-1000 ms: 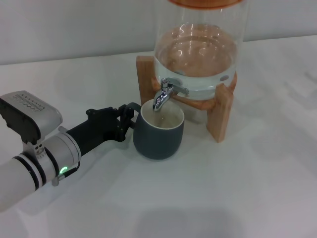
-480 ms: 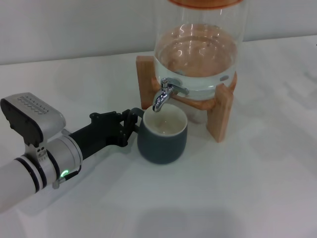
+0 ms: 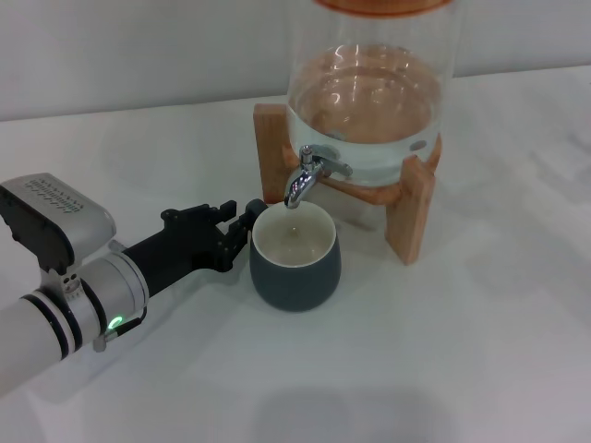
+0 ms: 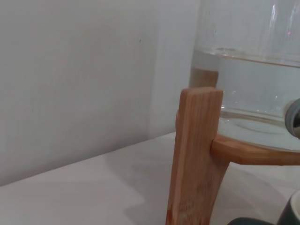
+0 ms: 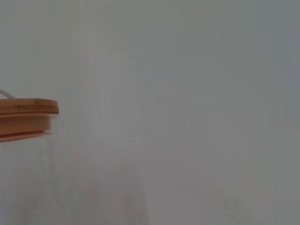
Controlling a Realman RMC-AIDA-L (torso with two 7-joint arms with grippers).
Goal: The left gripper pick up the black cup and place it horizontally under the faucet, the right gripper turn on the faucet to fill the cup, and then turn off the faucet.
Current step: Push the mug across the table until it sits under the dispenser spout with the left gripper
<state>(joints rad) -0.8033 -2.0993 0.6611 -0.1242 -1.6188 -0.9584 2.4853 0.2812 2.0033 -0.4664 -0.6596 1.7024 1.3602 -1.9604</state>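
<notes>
The black cup (image 3: 295,272) stands upright on the white table, its cream inside showing, with its far rim right under the spout of the chrome faucet (image 3: 305,175). My left gripper (image 3: 242,224) reaches in from the left and is opening and has let go of the cup's handle, which shows just beyond the fingertips. A sliver of the cup's rim shows in the left wrist view (image 4: 294,213). The right gripper is out of view in all frames.
The faucet sits on a large glass jar (image 3: 369,92) half full of water, held in a wooden stand (image 3: 411,217) behind the cup. The stand's leg (image 4: 194,154) shows in the middle of the left wrist view. The jar's wooden lid (image 5: 26,117) shows in the right wrist view.
The left gripper has nudged the cup, first slightly right, then back left and a little nearer to me. The cup's opening now sits under the spout.
</notes>
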